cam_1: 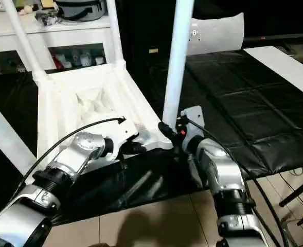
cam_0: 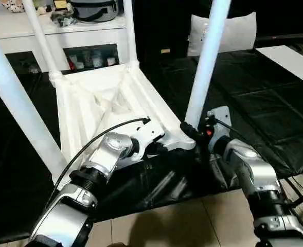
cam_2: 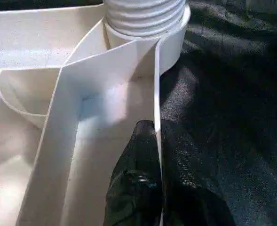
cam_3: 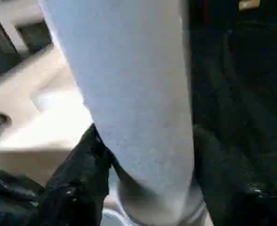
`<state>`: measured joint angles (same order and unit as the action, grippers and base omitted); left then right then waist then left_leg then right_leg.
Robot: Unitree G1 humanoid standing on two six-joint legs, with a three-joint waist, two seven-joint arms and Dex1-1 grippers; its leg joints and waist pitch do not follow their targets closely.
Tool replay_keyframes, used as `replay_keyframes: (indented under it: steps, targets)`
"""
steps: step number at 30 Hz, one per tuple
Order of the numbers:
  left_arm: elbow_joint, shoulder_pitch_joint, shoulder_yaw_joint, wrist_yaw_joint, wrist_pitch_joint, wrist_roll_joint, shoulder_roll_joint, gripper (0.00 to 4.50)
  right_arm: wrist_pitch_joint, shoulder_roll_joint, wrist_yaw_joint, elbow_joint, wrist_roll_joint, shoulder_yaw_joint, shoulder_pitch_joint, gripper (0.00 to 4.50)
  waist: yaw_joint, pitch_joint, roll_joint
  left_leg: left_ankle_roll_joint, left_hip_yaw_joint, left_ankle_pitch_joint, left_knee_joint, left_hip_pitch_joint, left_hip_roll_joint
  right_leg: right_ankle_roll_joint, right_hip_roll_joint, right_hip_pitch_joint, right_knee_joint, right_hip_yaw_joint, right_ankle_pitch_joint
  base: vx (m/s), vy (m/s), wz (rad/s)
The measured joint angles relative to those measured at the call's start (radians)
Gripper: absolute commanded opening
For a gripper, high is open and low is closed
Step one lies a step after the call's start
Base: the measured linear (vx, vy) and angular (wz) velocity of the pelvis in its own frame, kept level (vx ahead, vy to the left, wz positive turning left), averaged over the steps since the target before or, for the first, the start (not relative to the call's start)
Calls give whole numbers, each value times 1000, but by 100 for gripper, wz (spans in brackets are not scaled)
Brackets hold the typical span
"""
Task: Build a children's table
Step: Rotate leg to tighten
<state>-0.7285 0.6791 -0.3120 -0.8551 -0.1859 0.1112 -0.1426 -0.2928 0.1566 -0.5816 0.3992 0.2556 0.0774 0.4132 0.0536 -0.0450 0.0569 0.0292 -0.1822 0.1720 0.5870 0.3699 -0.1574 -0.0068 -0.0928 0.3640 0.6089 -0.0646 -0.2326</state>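
Three of four legs [cam_0: 208, 62] seated in tabletop [cam_0: 89, 110] corner sockets, upside down.

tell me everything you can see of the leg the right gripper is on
The leg is a long white round plastic post, smooth and slightly tapered, held upright at the mouth of the near right corner socket of the upside-down table top. Its top runs out of frame. The right gripper straddles its base, one black finger on each side.
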Motion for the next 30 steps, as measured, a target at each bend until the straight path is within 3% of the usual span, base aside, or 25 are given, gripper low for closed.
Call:
replay_keyframes:
  steps: [6, 10, 16, 18, 19, 25, 30]
  targets:
    - [-4, -6, -20, -87, 106, 2, -62, 0, 66, 118, -187, -83, 14, -32, -88, 347, 14, 0, 0, 0, -1, 0, -8, 0, 0, 7, 0, 3, 0, 0, 10, 0, 0, 0]
    - [5, -21, -18, -154, 178, -9, -113, 0, 57, 181, -306, -127, 48, -35, -125, 378, 17, 0, 0, 0, 0, -1, -12, 1, -4, 9, 2, 6, 2, -4, 21, 13, -9, 0]
    - [18, -21, -7, -212, 199, -32, -143, 0, 41, 298, -383, -183, 26, -68, -176, 438, 36, 1, 2, -6, -2, -3, -11, 17, -8, 6, 4, 21, 2, -6, 18, 9, -6, 0]
    - [13, -20, 2, -218, 187, -37, -141, 0, 19, 311, -408, -185, 26, -80, -182, 445, 36, 1, 2, -7, -4, -3, -11, 17, -8, 6, 4, 21, 2, -5, 18, 0, 0, 0]
    - [7, -18, 9, -218, 181, -38, -138, 43, 14, 312, -425, -188, 30, -81, -187, 450, 34, 2, 2, -7, -5, -3, -10, 17, -8, 6, 4, 21, 3, -5, 18, 0, 0, 0]
    - [-6, -20, 51, -208, 174, -110, -92, 91, 21, 304, -429, -195, 53, -84, -188, 450, 38, -3, -4, -2, -5, 0, -6, 18, -9, 5, 3, 20, 2, -5, 21, 0, 0, 0]
    - [-23, -19, 50, -189, 174, -97, -85, 91, 21, 302, -432, -203, 65, -83, -188, 450, 37, -3, -4, -4, -6, 1, -3, 19, -9, 5, 3, 20, 2, -5, 21, 0, 0, 0]
